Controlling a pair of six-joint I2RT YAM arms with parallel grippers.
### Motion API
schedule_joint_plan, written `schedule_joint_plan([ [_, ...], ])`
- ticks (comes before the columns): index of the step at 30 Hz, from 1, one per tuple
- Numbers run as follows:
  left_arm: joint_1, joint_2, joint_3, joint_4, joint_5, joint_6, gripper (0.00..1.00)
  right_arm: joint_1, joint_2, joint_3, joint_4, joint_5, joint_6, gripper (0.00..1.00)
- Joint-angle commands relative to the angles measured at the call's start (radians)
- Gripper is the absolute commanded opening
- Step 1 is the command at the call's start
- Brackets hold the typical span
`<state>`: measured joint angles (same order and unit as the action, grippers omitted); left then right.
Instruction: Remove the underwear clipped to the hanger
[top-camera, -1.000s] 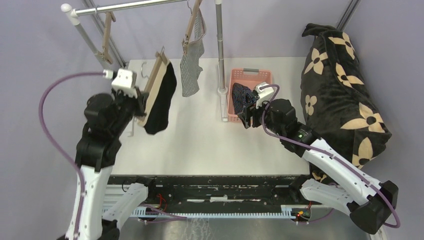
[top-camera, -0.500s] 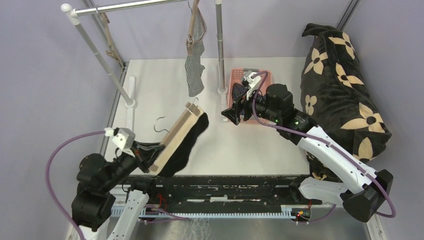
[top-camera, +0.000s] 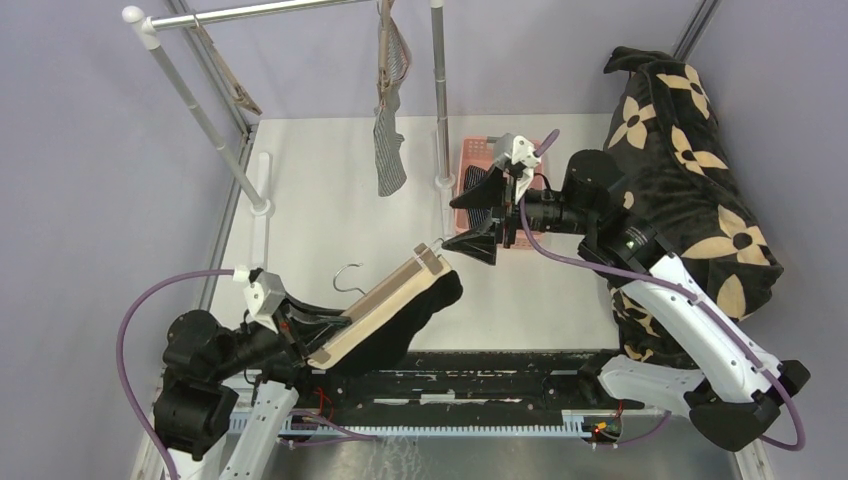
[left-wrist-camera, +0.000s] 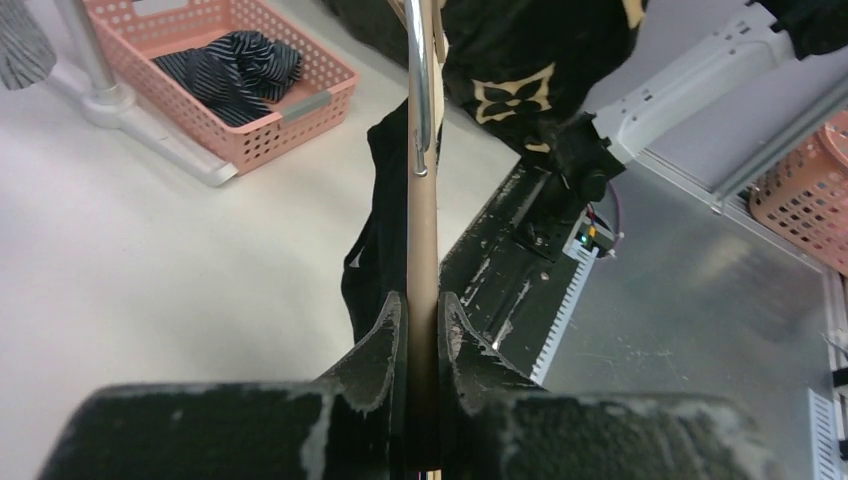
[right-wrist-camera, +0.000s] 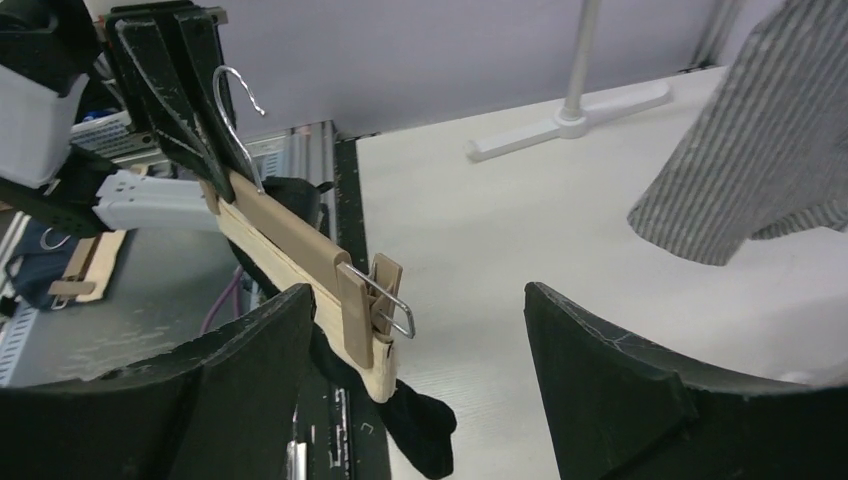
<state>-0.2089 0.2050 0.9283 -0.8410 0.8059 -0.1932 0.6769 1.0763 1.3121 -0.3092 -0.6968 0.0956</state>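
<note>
**Black briefs: unclipping is coming up**

Left gripper (left-wrist-camera: 422, 305) is clamping the wooden hanger (top-camera: 383, 302) by its bar. Black briefs (top-camera: 418, 316) are hanging under the bar, pinned by the far clip (right-wrist-camera: 372, 303). Right gripper (right-wrist-camera: 415, 295) is hovering, fingers wide apart, with the clip just ahead. Next, likely: pinching the clip and freeing the cloth.

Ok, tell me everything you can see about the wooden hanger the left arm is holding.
The hanger is a flat, pale wooden bar with a wire hook and a wooden clip with a wire spring at its far end. It is off the rail, held tilted near the table's front edge. The left hand is shut on the bar's lower end, and the black underwear hangs clipped beneath it.
</note>
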Motion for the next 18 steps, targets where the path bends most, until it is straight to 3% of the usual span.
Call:
schedule_joint_plan([
  [1,0.005,-0.01,0.012,0.112,0.115,-0.027,0.03,-0.005,0.04,-0.005,0.054,-0.184,0.029,0.84],
  [18,0.005,-0.021,-0.043,0.213,0.108,-0.069,0.03,-0.005,0.1,-0.075,0.284,-0.332,0.24,0.82],
])
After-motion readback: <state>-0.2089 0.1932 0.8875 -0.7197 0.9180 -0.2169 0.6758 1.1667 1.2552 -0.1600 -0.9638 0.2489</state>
